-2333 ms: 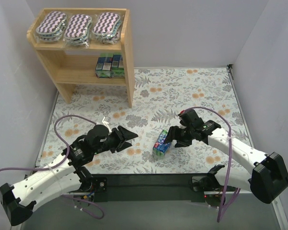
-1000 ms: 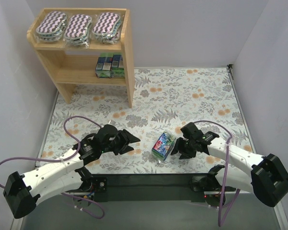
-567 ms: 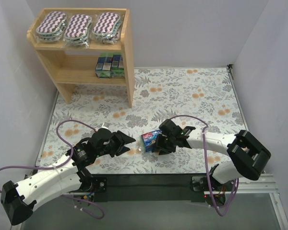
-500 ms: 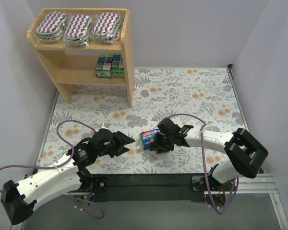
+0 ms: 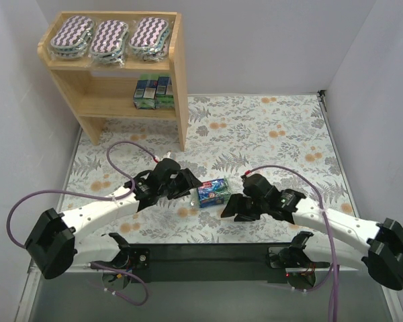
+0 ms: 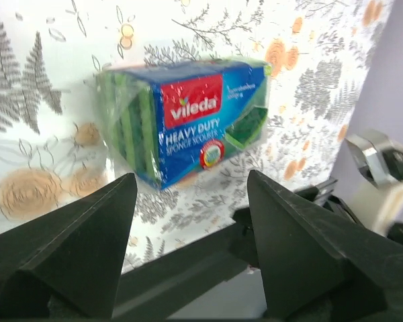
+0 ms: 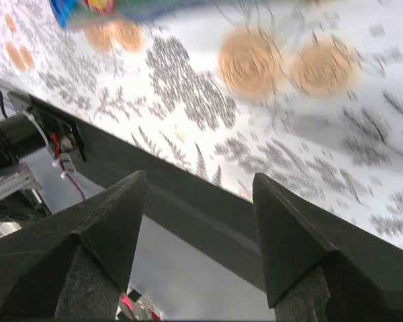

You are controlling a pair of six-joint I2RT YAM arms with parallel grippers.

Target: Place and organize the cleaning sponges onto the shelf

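Now you see the wrapped blue-and-green sponge pack (image 5: pixel 213 192) lying on the flowered tabletop (image 5: pixel 282 134), between both arms. Your left end effector (image 5: pixel 190 185) has its fingers apart just beside the pack and holds nothing. Your right end effector (image 7: pixel 200 176) is spread too, empty, near the pack.

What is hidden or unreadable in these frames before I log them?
- Top external: the lower-tier packs sit partly under the top board of the shelf, and their labels are too small to read.
- Right wrist: the blue-and-green pack is cut off by the top edge and blurred.
- Left wrist: that pack's small print is too fine to read, and the shelf is out of frame.
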